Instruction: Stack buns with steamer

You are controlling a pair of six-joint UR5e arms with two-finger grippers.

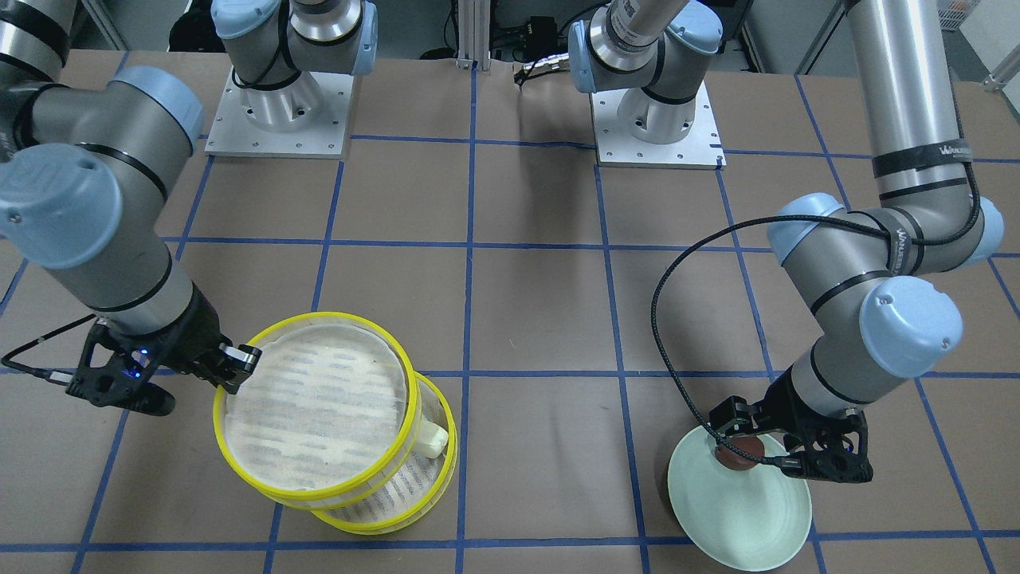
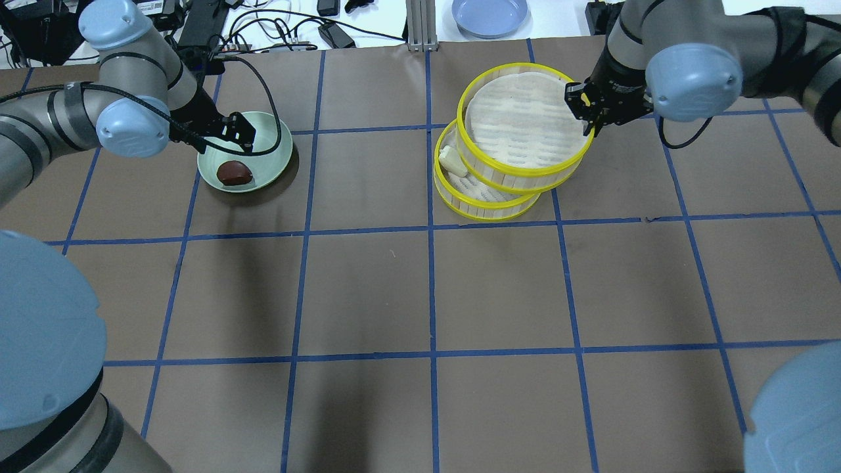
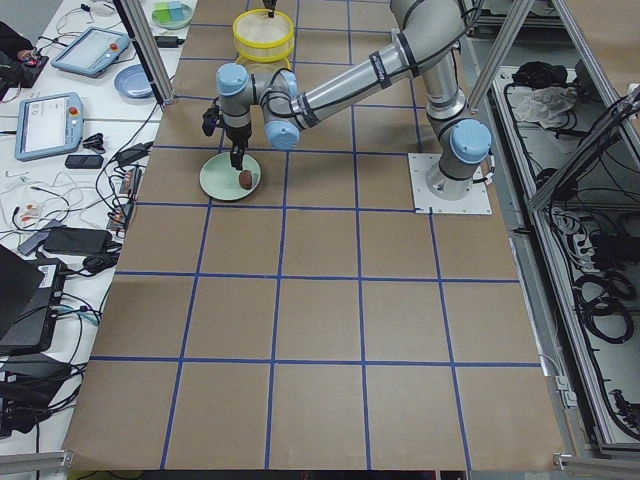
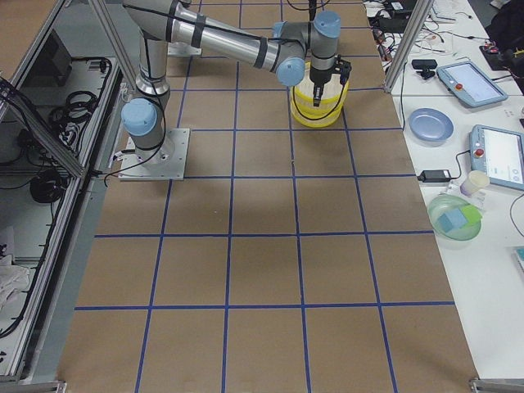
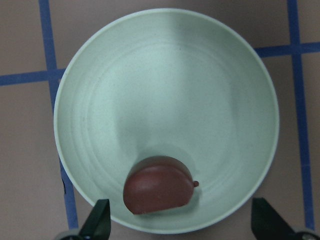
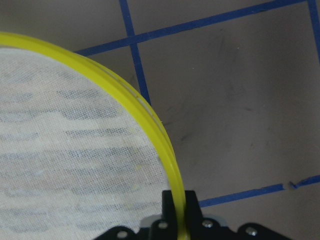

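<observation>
- Brown-paper desk w/ blue tape grid; all the action is along the far edge, opposite the robot bases.
- R arm reaches out toward the far edge on the desk's right half, wrist pointing down at the steamer.
- L arm reaches toward the far-left corner area and ends over the plate.
- Upper tier: yellow rim, striped mesh floor, nothing in it. Sits off-ctr over the lower one, shifted toward the far edge and the right edge, and looks slightly tilted in the front view. Can't tell how much of it rests on the tier below.
- Lower tier: flat on the desk near the far edge, just right of the desk's midline. Mostly covered, w/ only a crescent on its left and near side showing.
- Plate: pale green, near the far edge on the left half, well apart from the steamer.
- R gripper: jaws pinched on the upper tier's yellow rim at its right side, one finger inside and one outside.
- L gripper: jaws spread wide, over the plate w/ both fingertips still well above the brown bun, neither touching it.
- Brown bun: on the plate, toward its near-left part.
- Cream bun: inside the lower tier, in the uncovered crescent at its left side, against the wall.
</observation>
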